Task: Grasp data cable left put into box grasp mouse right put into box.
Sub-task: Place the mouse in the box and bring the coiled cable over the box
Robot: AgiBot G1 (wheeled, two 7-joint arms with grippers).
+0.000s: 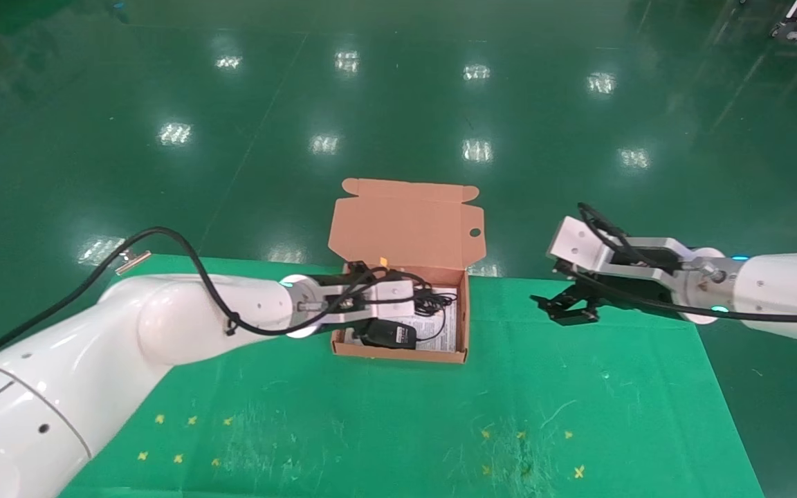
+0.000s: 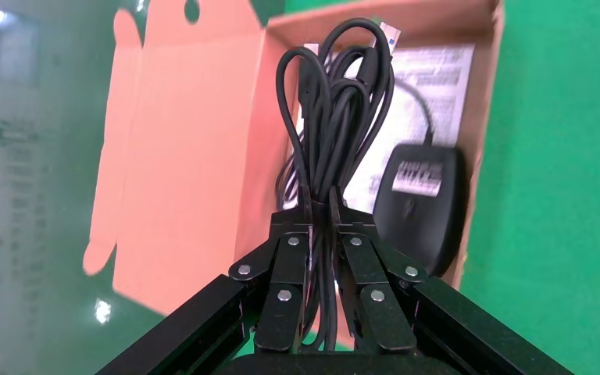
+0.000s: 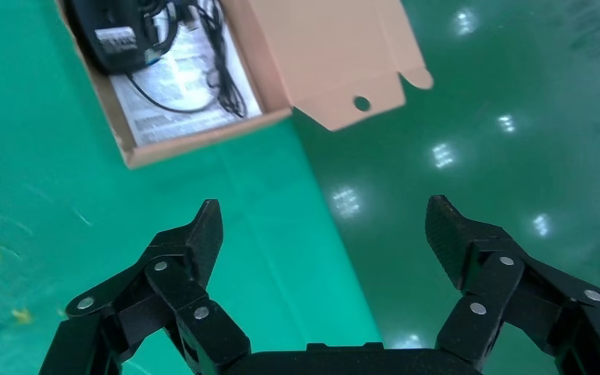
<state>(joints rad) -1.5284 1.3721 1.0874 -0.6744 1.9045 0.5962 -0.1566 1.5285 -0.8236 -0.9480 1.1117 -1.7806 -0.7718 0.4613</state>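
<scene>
- The left gripper [image 2: 322, 223] is clamped on the data cable [image 2: 336, 117], holding the bundle over the open box [image 1: 465, 325], inside its walls.
- The mouse [image 1: 389, 334] lies in the box near the front wall, on the leaflet [image 1: 440, 328].
- The right gripper [image 3: 324, 234] hovers with fingers spread wide and empty, above the bench [image 1: 578, 415] edge, well clear of the box's right side.

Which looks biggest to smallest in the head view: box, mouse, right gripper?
1. The box, with its raised lid, takes up the most area.
2. The right gripper, jaws open, off to the box's right.
3. The mouse, inside the box.
The gripper looks clearly bigger than the mouse; that ranking is sure.
</scene>
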